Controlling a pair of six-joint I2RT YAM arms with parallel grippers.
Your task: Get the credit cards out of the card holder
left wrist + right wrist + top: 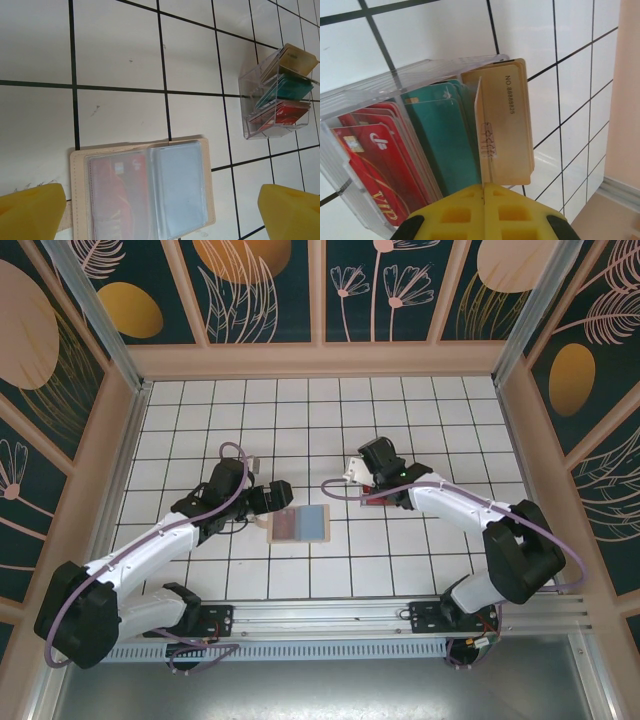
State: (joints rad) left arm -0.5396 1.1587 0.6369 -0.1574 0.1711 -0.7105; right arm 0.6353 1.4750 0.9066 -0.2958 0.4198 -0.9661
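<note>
Card holder lying open on tiled table, red card and light blue card in sleeves; left gripper spread wide beside it; right gripper clamped on tan card at clear box.

Table: white square tiles with black grout lines, level, walled by pale wood on the left, right and far sides. A metal rail ran along the near edge, where I was bolted down.

Card holder lay opened flat on the tiles ahead of my left side, tan border all round and clear sleeves facing up.

Clear plastic box stood on the tiles to its right, apart from it, with bare tile between. I noted a few faint scuffs on the tiles beyond the holder.
</note>
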